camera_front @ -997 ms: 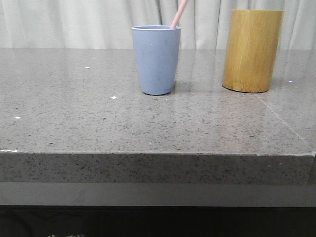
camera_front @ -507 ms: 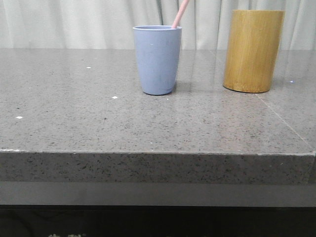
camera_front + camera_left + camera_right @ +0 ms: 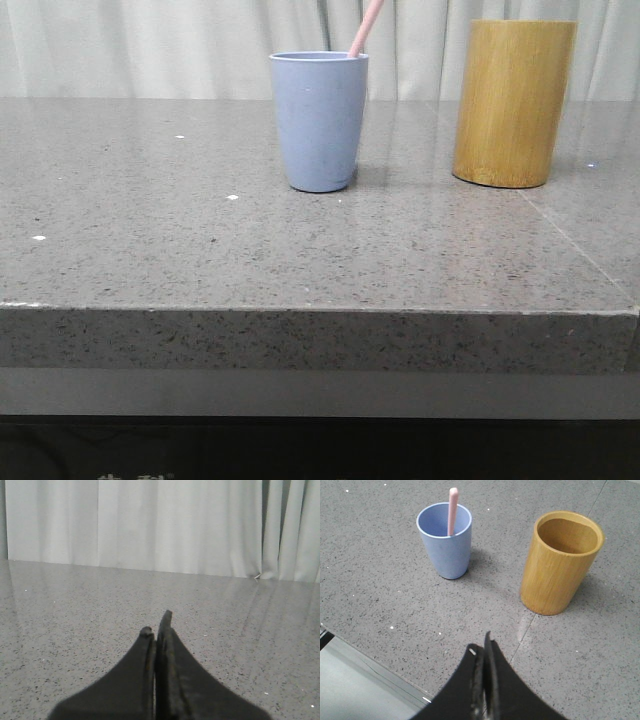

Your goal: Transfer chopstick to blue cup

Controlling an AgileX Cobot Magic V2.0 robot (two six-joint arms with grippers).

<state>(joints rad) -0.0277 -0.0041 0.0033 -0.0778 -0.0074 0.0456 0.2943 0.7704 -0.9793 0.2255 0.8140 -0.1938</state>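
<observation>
The blue cup (image 3: 319, 122) stands upright on the grey stone table (image 3: 200, 250), at the back middle. A pale pink chopstick (image 3: 366, 28) leans in it, its top end sticking out to the right. The right wrist view shows the cup (image 3: 445, 545) with the chopstick (image 3: 452, 509) inside. My right gripper (image 3: 483, 647) is shut and empty, above the table's front part, apart from both containers. My left gripper (image 3: 156, 625) is shut and empty over bare table, facing the curtain. Neither gripper shows in the front view.
A taller yellow-brown bamboo holder (image 3: 511, 103) stands to the right of the blue cup; in the right wrist view it (image 3: 561, 562) looks empty. A white curtain (image 3: 160, 45) hangs behind the table. The table's front edge (image 3: 300, 310) runs across the front view.
</observation>
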